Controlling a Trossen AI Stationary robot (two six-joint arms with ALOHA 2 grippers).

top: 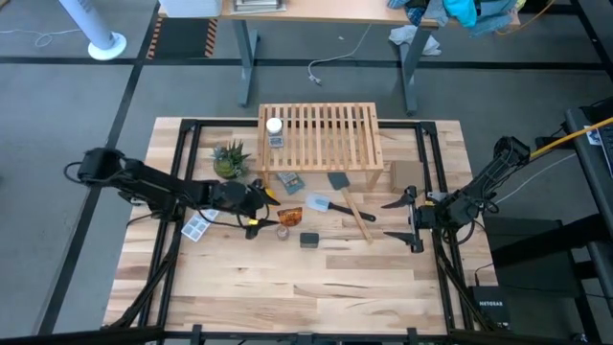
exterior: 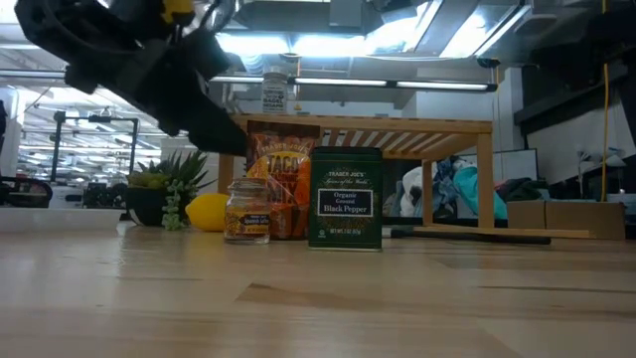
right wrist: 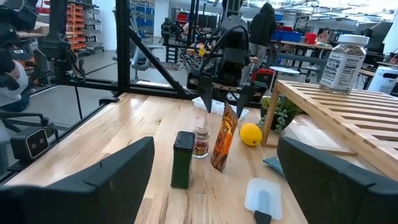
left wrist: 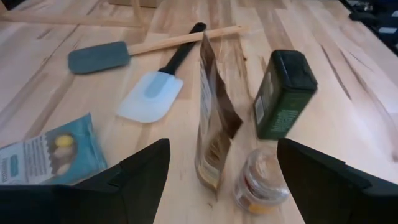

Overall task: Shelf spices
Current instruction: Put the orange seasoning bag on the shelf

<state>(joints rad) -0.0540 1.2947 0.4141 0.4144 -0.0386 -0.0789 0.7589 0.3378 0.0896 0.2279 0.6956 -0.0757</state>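
Three spices stand together on the table in front of the shelf [top: 321,134]. They are an orange pouch [left wrist: 214,124], a tiny glass jar [left wrist: 261,183] with brownish contents and a dark square pepper tin [left wrist: 283,93]. The white-capped jar [top: 275,127] stands on the slatted top near its far left corner. My left gripper [top: 263,209] is open and hovers just left of the pouch. Its fingers stand on either side of the pouch and the glass jar [exterior: 246,211], touching neither. My right gripper [top: 395,218] is open and waits to the right of the spices.
A grey-blue spatula [top: 337,180], a pale spatula [top: 319,203] and a wooden handle [top: 356,216] lie between the spices and the shelf. A blue packet [top: 290,181], a lemon [exterior: 207,212], a potted plant [top: 230,158], a white card [top: 196,227] and a cardboard box [top: 405,174] also sit nearby.
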